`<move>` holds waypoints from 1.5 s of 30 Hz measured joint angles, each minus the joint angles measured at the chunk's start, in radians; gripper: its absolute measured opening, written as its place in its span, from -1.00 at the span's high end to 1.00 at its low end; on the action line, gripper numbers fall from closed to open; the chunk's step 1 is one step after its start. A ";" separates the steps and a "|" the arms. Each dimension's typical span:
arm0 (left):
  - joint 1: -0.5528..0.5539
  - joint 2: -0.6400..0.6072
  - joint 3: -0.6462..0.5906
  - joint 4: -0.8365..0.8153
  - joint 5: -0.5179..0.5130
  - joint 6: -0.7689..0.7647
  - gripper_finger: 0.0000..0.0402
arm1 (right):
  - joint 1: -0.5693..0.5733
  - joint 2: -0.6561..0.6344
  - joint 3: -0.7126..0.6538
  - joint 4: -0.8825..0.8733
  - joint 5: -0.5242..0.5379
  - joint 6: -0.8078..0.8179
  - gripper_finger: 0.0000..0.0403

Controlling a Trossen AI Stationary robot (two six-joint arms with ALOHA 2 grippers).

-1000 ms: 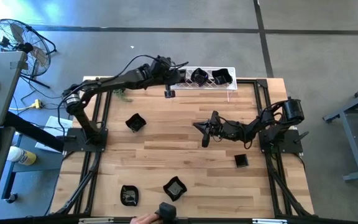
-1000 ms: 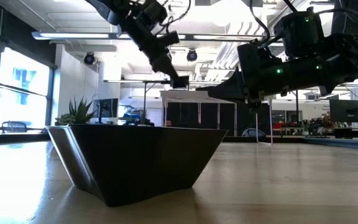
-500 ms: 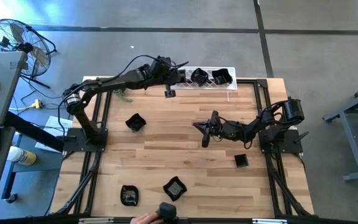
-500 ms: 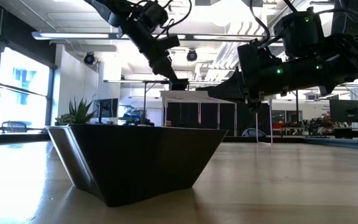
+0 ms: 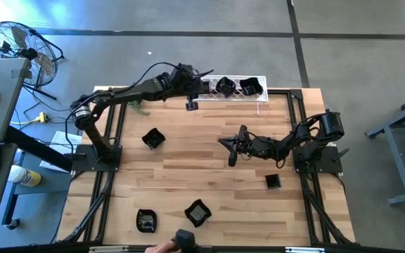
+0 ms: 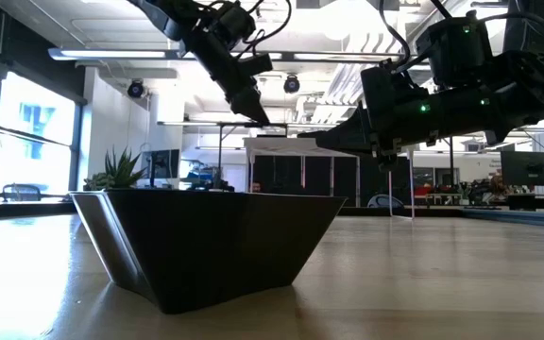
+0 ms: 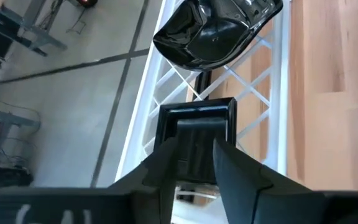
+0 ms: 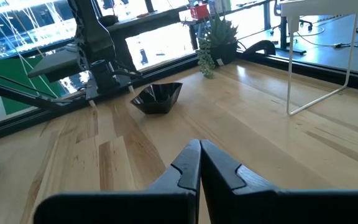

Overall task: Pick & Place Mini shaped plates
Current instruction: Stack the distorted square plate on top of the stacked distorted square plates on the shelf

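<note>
The left arm reaches from its base at the table's left edge up to the white rack (image 5: 232, 87) at the far edge. Its wrist hangs over the rack's left end, and the left gripper (image 7: 194, 144) points down into the rack with both fingers slightly apart over a small square black plate (image 7: 197, 132).

The right arm folds low from its base at the right edge toward the table's middle, well apart from the rack. The right gripper (image 8: 200, 160) hangs above the wood with fingertips touching, holding nothing.
</note>
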 joint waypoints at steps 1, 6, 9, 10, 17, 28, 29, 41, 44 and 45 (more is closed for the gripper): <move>0.001 -0.010 0.000 -0.013 0.005 -0.013 0.54 | 0.000 0.000 0.000 0.000 0.000 0.000 0.99; 0.036 -0.073 0.000 -0.091 0.219 -0.114 0.92 | 0.000 0.000 0.000 0.000 0.000 0.000 0.98; 0.059 -0.084 -0.009 -0.081 0.355 -0.215 0.94 | 0.001 0.000 0.000 0.000 0.000 0.001 0.99; 0.060 -0.091 -0.028 -0.074 0.365 -0.240 0.93 | 0.001 0.000 0.000 0.000 0.000 0.001 0.99; 0.034 -0.176 -0.216 0.072 0.332 -0.296 0.99 | 0.001 0.000 0.000 -0.006 -0.008 0.002 0.99; 0.023 -0.486 -0.593 0.275 0.436 -0.418 1.00 | 0.000 0.000 0.000 -0.054 -0.022 0.001 0.98; 0.019 -0.512 -0.614 0.275 0.451 -0.416 1.00 | 0.000 0.000 0.000 -0.057 -0.021 0.000 0.99; -0.105 -0.595 -0.649 -0.020 0.563 -0.352 1.00 | 0.000 0.000 0.000 -0.068 -0.027 -0.004 0.99; -0.148 -0.596 -0.681 0.057 0.526 -0.362 1.00 | 0.000 0.000 0.006 -0.070 -0.096 0.014 0.99; -0.157 -0.596 -0.706 0.114 0.526 -0.373 1.00 | 0.003 0.000 0.014 -0.070 -0.123 0.024 0.98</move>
